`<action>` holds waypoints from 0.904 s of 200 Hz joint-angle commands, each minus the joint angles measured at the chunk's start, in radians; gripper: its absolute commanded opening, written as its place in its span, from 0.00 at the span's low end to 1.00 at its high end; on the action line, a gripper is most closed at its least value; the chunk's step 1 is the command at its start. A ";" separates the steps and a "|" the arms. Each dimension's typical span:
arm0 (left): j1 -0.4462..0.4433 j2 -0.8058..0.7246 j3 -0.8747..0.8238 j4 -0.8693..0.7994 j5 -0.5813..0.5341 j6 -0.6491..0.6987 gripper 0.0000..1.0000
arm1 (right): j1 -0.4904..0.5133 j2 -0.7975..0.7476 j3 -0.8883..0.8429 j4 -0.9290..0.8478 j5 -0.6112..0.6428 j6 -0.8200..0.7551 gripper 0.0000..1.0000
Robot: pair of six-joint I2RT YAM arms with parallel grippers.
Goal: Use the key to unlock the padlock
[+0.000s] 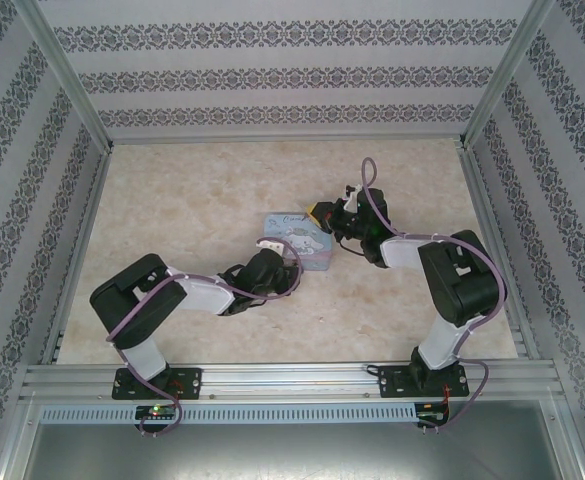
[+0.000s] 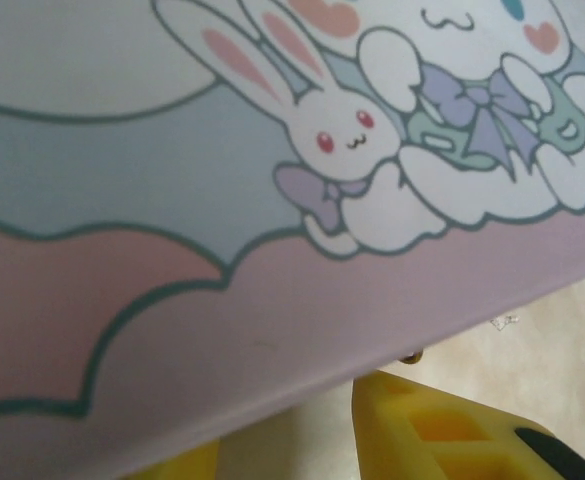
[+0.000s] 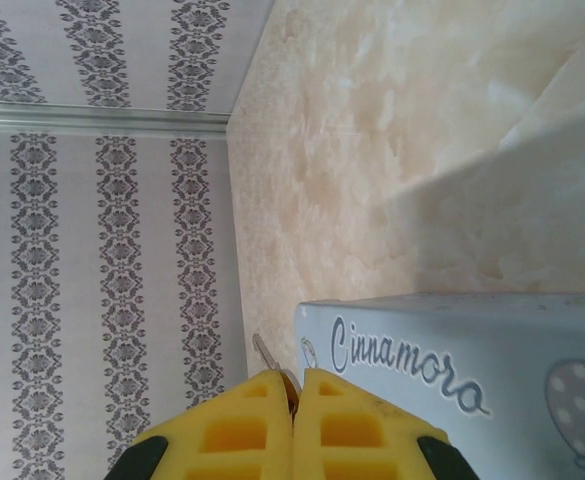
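Note:
A pale blue tin [image 1: 297,240] with a cartoon lid lies mid-table. My right gripper [image 3: 294,378] is shut on a small silver key [image 3: 264,352], whose blade sticks out past the fingertips. It hovers just off the tin's [image 3: 452,380] far corner, close to the "Cinnamoro" lettering. My left gripper [image 1: 272,258] is at the tin's near-left edge. In the left wrist view the tin's lid [image 2: 272,200] covers the tips of the yellow fingers [image 2: 442,430], which stand apart. A tiny brass-coloured bit [image 2: 410,356] pokes out under the tin's edge. The padlock is hidden.
The marbled tabletop [image 1: 192,200] is fenced by patterned walls and aluminium rails [image 1: 282,380]. Both arms reach in towards the tin from the near edge, the right arm [image 1: 452,280] arching over from the right.

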 commanded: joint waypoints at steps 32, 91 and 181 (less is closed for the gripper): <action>-0.015 0.089 0.017 0.117 0.021 0.023 0.39 | 0.014 0.061 0.031 0.043 -0.016 0.007 0.00; -0.014 0.125 0.023 0.253 0.066 -0.052 0.41 | 0.018 0.088 0.023 0.046 -0.013 0.007 0.00; 0.014 0.175 -0.003 0.480 0.127 -0.246 0.45 | 0.021 0.110 0.023 0.049 -0.011 0.008 0.00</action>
